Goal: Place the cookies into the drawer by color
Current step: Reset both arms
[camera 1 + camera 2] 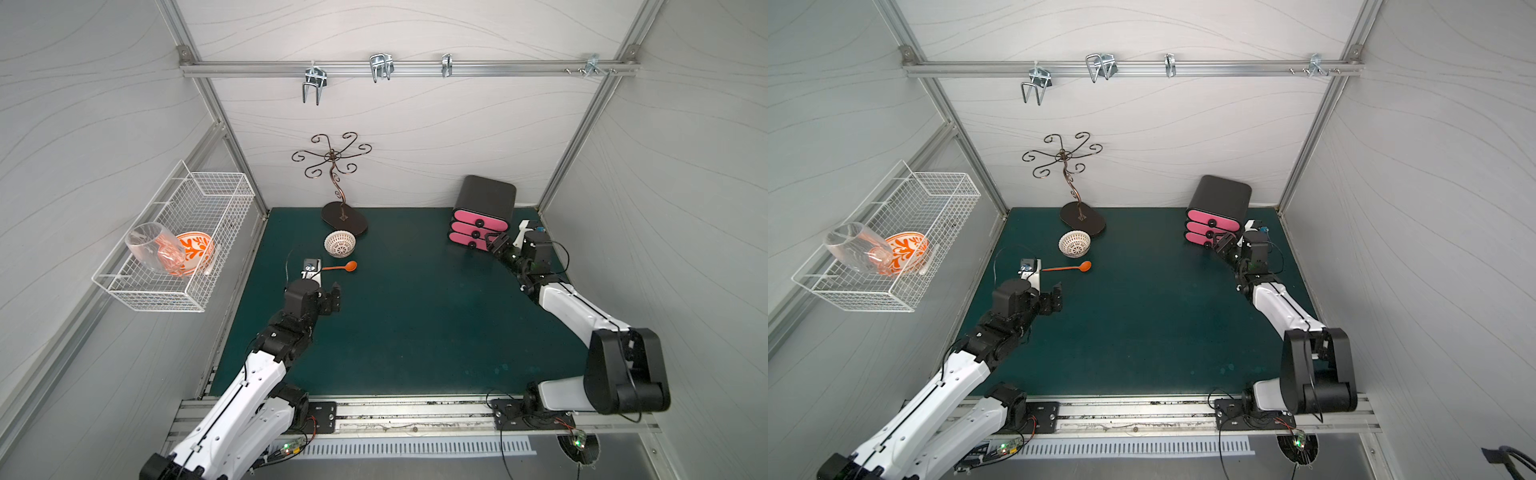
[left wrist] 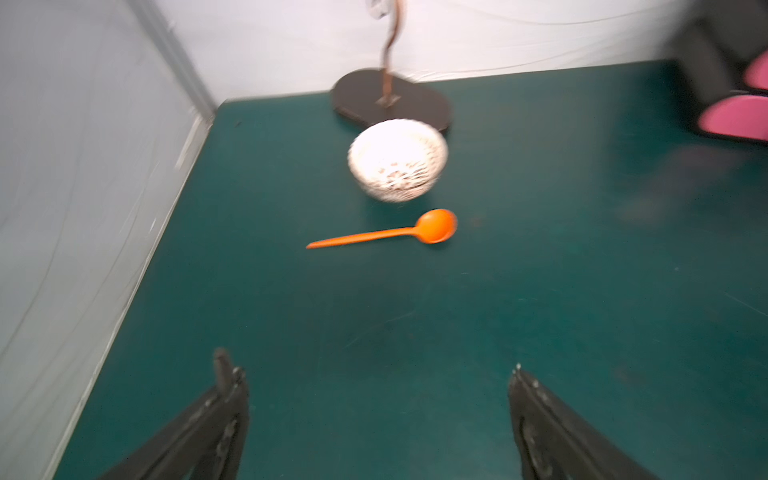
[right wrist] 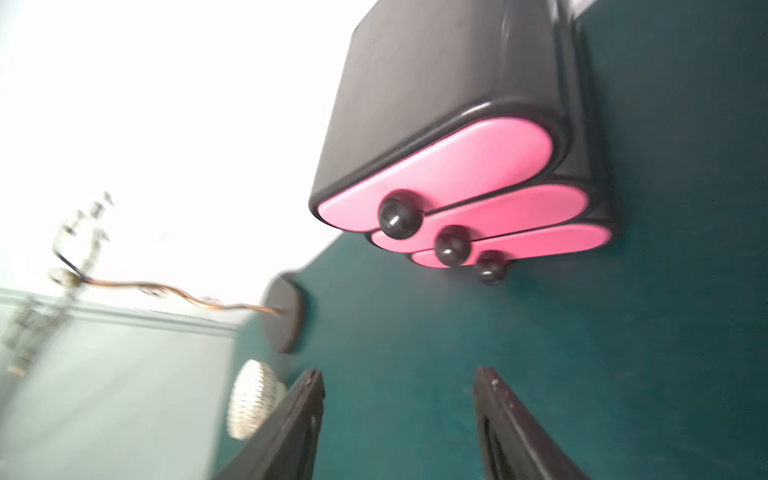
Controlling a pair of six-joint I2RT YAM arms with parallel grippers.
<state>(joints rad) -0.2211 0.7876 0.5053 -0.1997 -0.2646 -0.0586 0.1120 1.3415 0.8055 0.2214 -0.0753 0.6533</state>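
- Your right gripper (image 3: 399, 374) has its jaws spread with only green bench (image 3: 623, 353) showing between them; it grips nothing
- In a top view that right gripper (image 1: 496, 243) sits low at the front of the drawer unit (image 1: 484, 203), just beside the lowest knob (image 1: 472, 246); from the right wrist view the lowest knob (image 3: 491, 268) lies ahead of the fingertips, not between them
- The drawer unit, a black case with three pink fronts, stands at the far right of the bench, near the back wall; all three fronts sit in against the case
- Your left gripper (image 2: 370, 363) is spread wide and holds nothing, poised above bare bench on the left side
- Ahead of it lies an orange spoon (image 2: 386, 235), and just past that a white openwork bowl (image 2: 398, 160), which sits against the dark base of a curled metal stand (image 2: 390, 99)
- On the left wall you have a wire basket (image 1: 137, 297) holding a tipped glass (image 1: 153, 251) and an orange-patterned bowl (image 1: 195, 251)
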